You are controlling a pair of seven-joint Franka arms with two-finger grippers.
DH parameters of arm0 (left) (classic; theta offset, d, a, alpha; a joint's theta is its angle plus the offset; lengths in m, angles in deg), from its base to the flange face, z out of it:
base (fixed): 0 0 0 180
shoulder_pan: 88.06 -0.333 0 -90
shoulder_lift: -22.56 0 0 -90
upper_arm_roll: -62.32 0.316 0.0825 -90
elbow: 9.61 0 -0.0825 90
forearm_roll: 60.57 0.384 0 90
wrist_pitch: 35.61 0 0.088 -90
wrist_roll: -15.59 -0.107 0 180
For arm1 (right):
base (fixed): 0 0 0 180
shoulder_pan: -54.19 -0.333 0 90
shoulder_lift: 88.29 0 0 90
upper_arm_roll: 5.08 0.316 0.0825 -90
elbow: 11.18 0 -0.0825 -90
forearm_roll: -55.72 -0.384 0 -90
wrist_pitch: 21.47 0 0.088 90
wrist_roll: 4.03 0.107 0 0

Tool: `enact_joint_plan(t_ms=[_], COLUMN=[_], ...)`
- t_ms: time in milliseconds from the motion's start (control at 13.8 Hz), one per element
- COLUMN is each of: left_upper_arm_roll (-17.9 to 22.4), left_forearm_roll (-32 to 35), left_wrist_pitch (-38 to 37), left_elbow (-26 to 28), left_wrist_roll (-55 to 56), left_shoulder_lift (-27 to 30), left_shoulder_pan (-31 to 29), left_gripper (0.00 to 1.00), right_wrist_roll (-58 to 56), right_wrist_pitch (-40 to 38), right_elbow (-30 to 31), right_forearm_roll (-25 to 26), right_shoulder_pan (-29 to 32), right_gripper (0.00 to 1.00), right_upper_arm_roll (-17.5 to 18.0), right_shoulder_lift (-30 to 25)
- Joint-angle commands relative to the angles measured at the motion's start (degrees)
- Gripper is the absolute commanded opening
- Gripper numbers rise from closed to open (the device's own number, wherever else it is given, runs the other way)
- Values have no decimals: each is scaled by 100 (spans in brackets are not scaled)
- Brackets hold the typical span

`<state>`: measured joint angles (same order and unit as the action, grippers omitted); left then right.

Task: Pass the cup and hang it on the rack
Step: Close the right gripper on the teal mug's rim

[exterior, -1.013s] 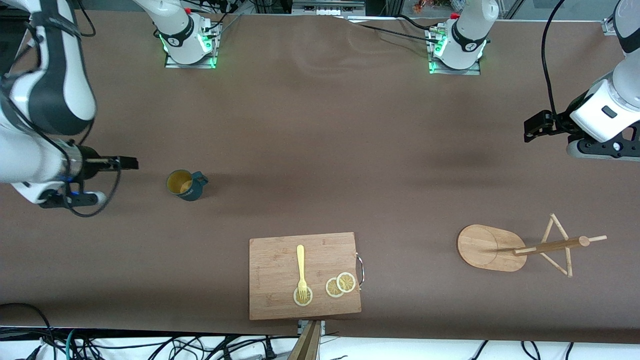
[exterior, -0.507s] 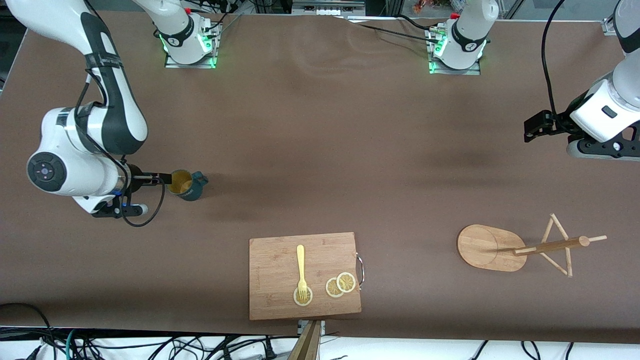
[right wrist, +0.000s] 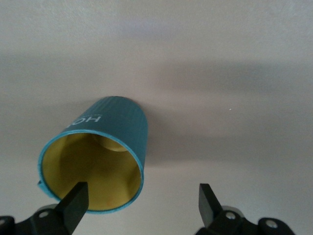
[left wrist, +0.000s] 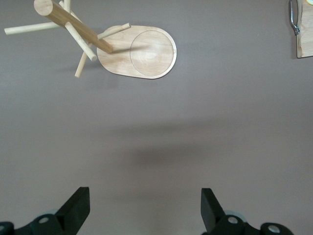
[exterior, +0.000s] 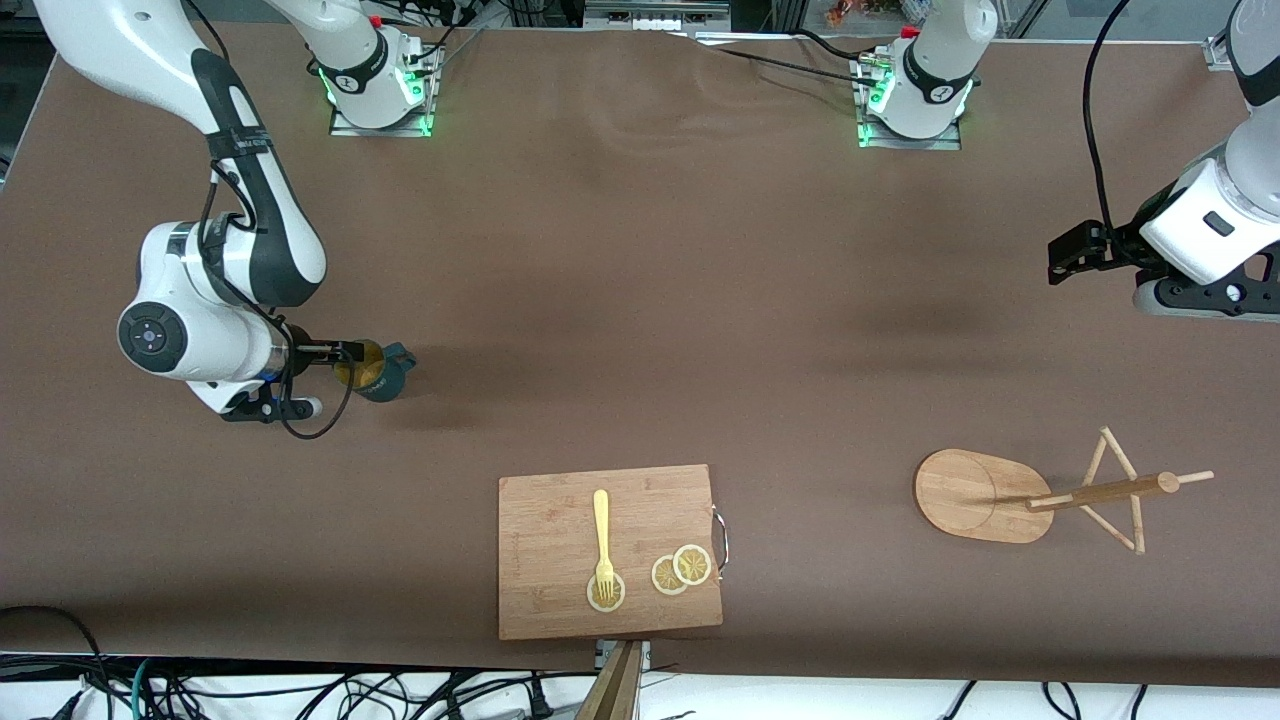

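The dark teal cup [exterior: 386, 375] with a yellow inside stands upright on the brown table toward the right arm's end. My right gripper [exterior: 350, 352] is open at its rim. In the right wrist view the cup [right wrist: 110, 142] is left of the middle; the right gripper [right wrist: 142, 200] has one finger over the yellow inside and the other outside, with the rim wall between them. The wooden rack [exterior: 980, 495] stands toward the left arm's end, its post and pegs [exterior: 1105, 490] leaning in view. My left gripper [exterior: 1065, 255] is open and empty, waiting above the table; the left wrist view shows the left gripper [left wrist: 145, 208] and the rack [left wrist: 142, 51].
A rectangular wooden cutting board [exterior: 540, 560] lies near the front edge at mid-table, with a yellow fork [exterior: 602, 535] and lemon slices [exterior: 680, 570] on it. Its corner with a metal handle shows in the left wrist view [left wrist: 305, 29].
My right arm has swung in from the table's end toward the cup, and its open gripper now reaches the cup's rim. The cup and the left arm have not moved.
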<state>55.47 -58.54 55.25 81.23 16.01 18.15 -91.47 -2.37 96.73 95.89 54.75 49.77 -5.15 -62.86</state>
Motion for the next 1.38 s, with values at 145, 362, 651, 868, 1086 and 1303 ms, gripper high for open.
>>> enact_joint_plan(t_ms=[145, 362, 651, 868, 1086, 1303], left_upper_arm_roll=[-27, -27, -27, -27, -27, -27], left_forearm_roll=[8, 8, 8, 8, 8, 8], left_wrist_pitch=[-148, -148, -148, -148, -148, -148], left_elbow=[-216, -207, -207, -216, -207, -207], left_wrist_roll=[-139, -148, -148, -148, -148, -148], left_shoulder_lift=[-103, -103, -103, -103, -103, -103], left_shoulder_pan=[-46, -46, -46, -46, -46, -46], left_gripper=[100, 100, 100, 100, 100, 100], right_wrist_roll=[-61, -61, -52, -52, -26, 45], right_wrist_pitch=[440, 651, 731, 731, 714, 661], right_elbow=[455, 464, 455, 411, 192, -124], right_forearm_roll=[-8, -8, -52, -61, -70, -87], right_shoulder_pan=[19, 28, 19, 19, 19, -146], right_gripper=[100, 93, 15, 0, 0, 0], right_upper_arm_roll=[-2, -2, -2, -2, -2, 50], right_shoulder_lift=[-240, -188, -152, -152, -161, -170])
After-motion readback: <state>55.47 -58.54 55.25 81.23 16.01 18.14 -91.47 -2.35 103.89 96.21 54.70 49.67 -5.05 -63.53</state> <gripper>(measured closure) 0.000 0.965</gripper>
